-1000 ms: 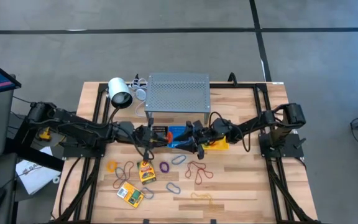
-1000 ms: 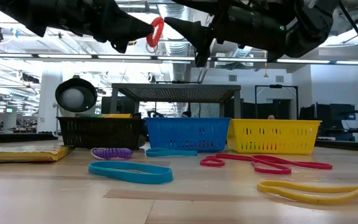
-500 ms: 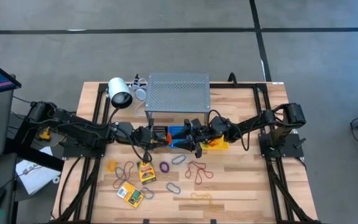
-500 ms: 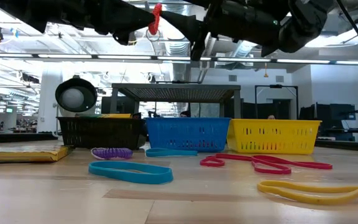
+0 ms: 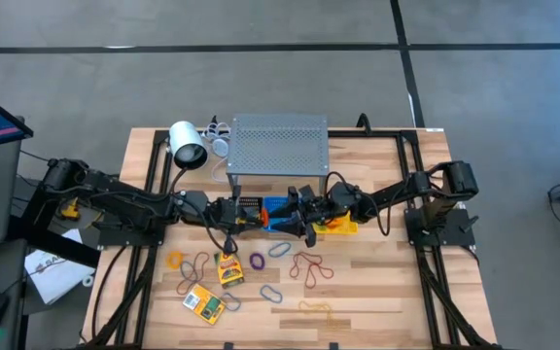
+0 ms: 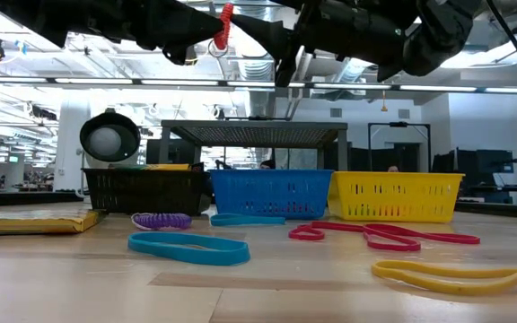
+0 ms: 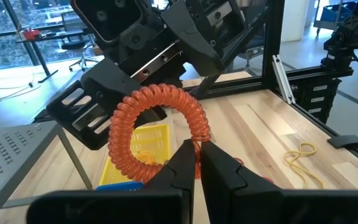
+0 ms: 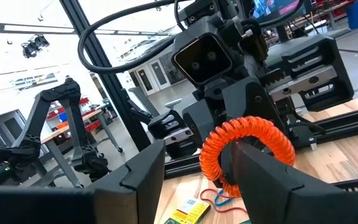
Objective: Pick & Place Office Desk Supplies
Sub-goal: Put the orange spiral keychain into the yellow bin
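Underneath both tools, a wooden surface. Behind the tools, at the back of it, a grey perforated shelf and, off to the left tool's side of that, a white cylindrical lamp-like object. Directly below the tools, in a row in front of the shelf, a black basket, a blue basket and a yellow basket. Raised high over the baskets, the left tool, clamped shut on the lower edge of an orange coiled loop and holding it upright in the air. Facing it tip to tip from the opposite side, the right tool, jaws spread wide with one finger to each side of the same coiled loop; impossible to tell whether touching it. Lower down and nearer the front edge than either tool, flat on the wood, two yellow-and-green packs on the left tool's side. Scattered near them, thin loose bands: a red band, a teal band, a yellow band and a small purple coil, all well below the held loop.
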Controlling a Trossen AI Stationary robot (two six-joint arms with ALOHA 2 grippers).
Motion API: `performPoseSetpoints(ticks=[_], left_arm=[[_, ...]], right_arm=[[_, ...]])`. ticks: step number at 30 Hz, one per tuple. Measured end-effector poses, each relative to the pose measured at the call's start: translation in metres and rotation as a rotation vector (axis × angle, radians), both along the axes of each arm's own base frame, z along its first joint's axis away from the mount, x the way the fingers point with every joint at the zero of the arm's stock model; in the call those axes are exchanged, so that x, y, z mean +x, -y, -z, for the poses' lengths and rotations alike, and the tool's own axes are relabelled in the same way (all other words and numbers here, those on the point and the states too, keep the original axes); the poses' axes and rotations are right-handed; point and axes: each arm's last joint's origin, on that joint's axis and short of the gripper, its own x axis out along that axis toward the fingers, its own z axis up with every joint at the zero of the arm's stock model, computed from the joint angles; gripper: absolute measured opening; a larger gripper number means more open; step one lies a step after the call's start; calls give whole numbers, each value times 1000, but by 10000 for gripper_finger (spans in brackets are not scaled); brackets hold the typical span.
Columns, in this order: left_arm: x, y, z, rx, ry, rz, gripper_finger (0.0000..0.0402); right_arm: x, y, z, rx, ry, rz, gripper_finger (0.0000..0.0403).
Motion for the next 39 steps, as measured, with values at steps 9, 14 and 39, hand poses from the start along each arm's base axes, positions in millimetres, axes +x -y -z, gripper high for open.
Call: performPoseSetpoints(ticks=[9,14,39], left_arm=[[0,0,-1,5,9,1,7],[0,0,-1,5,9,1,8],[0,0,-1,-1,3,1,8]], right_arm=[[6,0,-5,-8,-19,2,180],[9,0,-7,-24,-32,4,180],[10,10,-6,-37,-46,42,15]])
